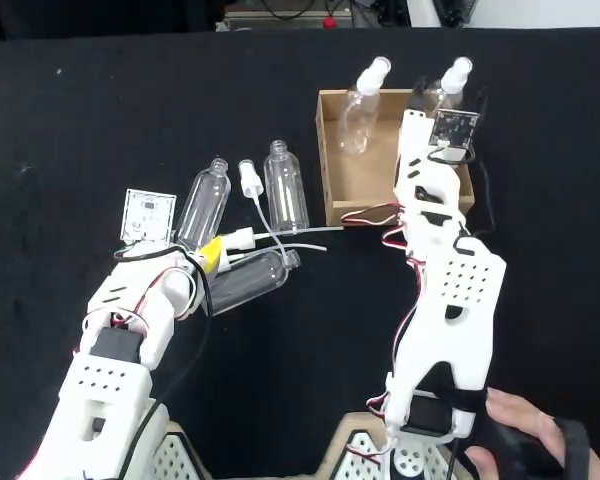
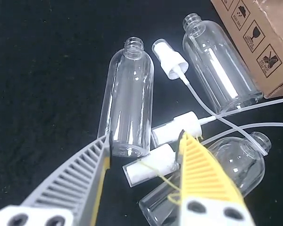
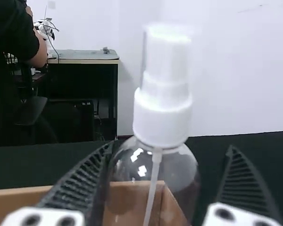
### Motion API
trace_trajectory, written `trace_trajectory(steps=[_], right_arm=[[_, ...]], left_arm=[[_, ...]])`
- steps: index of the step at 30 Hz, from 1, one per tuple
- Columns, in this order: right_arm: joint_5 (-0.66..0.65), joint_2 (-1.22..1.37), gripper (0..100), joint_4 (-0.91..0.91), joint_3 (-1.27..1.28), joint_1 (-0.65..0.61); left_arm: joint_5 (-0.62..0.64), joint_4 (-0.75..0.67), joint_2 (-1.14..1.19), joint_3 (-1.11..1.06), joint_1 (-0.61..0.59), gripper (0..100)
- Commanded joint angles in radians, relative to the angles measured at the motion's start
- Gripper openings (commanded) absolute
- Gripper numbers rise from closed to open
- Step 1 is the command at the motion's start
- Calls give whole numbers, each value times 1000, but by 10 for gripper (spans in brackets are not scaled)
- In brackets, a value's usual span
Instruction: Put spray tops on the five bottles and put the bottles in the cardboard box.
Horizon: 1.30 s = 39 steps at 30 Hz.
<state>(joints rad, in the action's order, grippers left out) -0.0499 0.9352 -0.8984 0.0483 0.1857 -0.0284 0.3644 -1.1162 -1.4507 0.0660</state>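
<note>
Three uncapped clear bottles lie on the black table [image 1: 70, 120]: one [image 2: 127, 99], one [image 2: 217, 70] beside the cardboard box [image 1: 332, 150], one [image 2: 231, 165] nearest my left arm. Three white spray tops lie among them. My left gripper [image 2: 145, 136] is open just above one spray top [image 2: 148, 169]; another [image 2: 177, 129] lies beside it and the third [image 2: 170, 59] farther off. A capped bottle [image 1: 360, 110] stands in the box. My right gripper [image 3: 170, 148] is open around a second capped bottle [image 3: 162, 117] at the box's far right corner [image 1: 445, 85], one finger touching it.
Thin dip tubes [image 1: 295, 235] from the spray tops trail across the table toward the box's near wall. A person's hand [image 1: 525, 435] rests by the base of the right arm. The far left of the table is bare black cloth.
</note>
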Motion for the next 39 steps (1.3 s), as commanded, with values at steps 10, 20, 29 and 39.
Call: trace_trajectory(steps=[10, 20, 29, 39], right_arm=[[2, -13, 341, 3, 1, 6], [2, -15, 427, 117, -7, 6], [2, -15, 443, 120, -5, 11], [5, -120, 445, 126, 71, 8]], left_arm=[[-8, -21, 0, 8, 12, 227], [-8, -21, 0, 8, 12, 227], [-8, -21, 0, 8, 12, 227], [-8, -21, 0, 8, 12, 227]])
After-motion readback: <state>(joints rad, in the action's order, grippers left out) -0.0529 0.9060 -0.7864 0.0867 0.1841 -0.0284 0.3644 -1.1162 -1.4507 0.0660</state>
